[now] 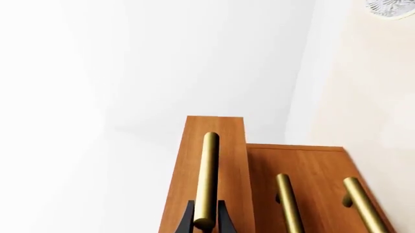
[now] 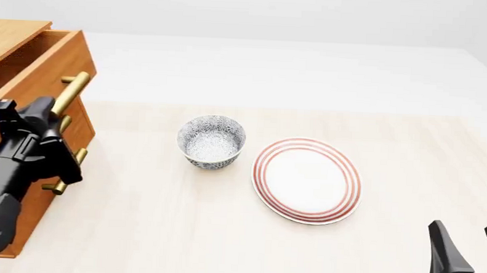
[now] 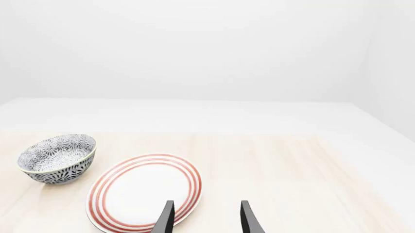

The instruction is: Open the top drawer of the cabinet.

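My left pincer is clamped on the brass handle of the top drawer, which juts out from the cabinet at the bench's left edge. Right pincer hangs apart, empty, near the striped plate; the patterned bowl sits beyond.

- The front view looks from above and a little behind the arms, forward and down on the table, with the cabinet at its left edge.
- The left wrist view sits very near the top drawer, looking along its brass handle.
- The right wrist view looks low over the table and shares the bowl and the plate with the front view.
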Tool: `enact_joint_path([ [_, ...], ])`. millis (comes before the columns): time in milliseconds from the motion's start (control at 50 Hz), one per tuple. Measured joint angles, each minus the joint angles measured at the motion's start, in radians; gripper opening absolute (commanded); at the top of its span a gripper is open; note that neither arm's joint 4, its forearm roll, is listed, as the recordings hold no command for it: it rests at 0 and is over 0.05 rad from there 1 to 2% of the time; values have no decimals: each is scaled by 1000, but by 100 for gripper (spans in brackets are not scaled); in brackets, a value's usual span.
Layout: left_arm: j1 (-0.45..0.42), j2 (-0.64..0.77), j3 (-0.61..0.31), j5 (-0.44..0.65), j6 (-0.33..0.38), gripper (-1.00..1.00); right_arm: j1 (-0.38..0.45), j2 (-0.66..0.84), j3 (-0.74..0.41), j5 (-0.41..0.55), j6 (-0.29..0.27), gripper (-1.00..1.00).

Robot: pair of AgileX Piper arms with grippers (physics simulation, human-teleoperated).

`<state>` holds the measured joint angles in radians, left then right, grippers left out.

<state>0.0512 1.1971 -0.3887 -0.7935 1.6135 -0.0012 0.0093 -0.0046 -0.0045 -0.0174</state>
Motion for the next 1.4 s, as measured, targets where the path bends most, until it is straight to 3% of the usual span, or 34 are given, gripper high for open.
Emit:
enact_joint_path([
  [1100, -124, -50, -11, 86, 24, -100, 0, 0, 0, 0, 0, 100],
  [1120, -125, -52, -10, 87, 24, 100, 0, 0, 0, 0, 0, 100],
  [1400, -167, -129, 24, 71, 34, 100, 0, 0, 0, 0, 0, 100],
])
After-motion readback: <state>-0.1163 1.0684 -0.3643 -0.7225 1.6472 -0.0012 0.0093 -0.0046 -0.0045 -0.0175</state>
